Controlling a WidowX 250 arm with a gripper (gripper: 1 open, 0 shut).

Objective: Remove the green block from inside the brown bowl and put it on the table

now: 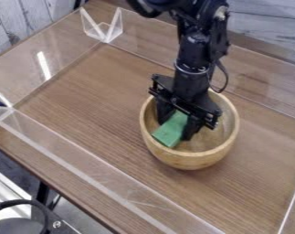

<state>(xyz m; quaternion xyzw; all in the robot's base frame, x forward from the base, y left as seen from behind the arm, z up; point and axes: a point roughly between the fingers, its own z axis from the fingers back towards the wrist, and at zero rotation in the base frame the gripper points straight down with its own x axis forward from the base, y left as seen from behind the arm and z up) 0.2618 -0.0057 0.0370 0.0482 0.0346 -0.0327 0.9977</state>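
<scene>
Green block (171, 130) lies inside the tan wooden bowl (190, 159), toward nine o'clock; gripper (182, 113) is closed on its upper end. Light, rigid, smooth handling is judged; mid-length grasping across the narrow sides is advised.
</scene>
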